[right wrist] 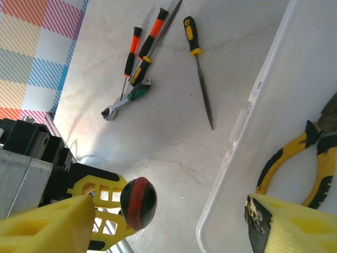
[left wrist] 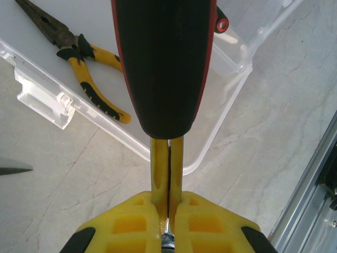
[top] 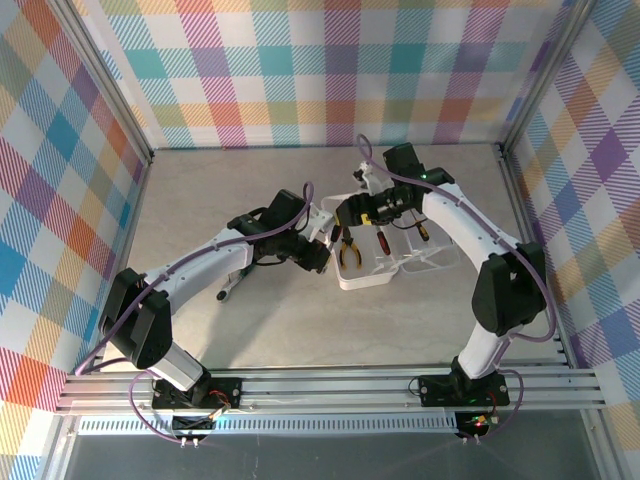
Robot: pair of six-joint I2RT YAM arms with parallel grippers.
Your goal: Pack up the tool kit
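The clear case (top: 420,262) lies open at mid-table, with yellow-handled pliers (top: 350,250) and a red-handled screwdriver (top: 383,243) inside. My left gripper (top: 318,255) hovers at the case's left rim. In the left wrist view it (left wrist: 168,163) is shut on the shaft of a black-and-red-handled screwdriver (left wrist: 163,68) above the case corner (left wrist: 210,150), with the pliers (left wrist: 84,68) beyond. My right gripper (top: 350,213) is over the case. Seen from the right wrist, it (right wrist: 166,224) is open, and the screwdriver's handle end (right wrist: 138,203) stands between its fingers without touching them.
Left of the case, loose tools lie on the table: two orange-and-black screwdrivers (right wrist: 131,50), a green-handled ratchet (right wrist: 126,100) and two yellow-and-black-handled files (right wrist: 197,63). A dark tool (top: 228,288) rests under my left arm. The case lid (top: 440,255) lies open to the right.
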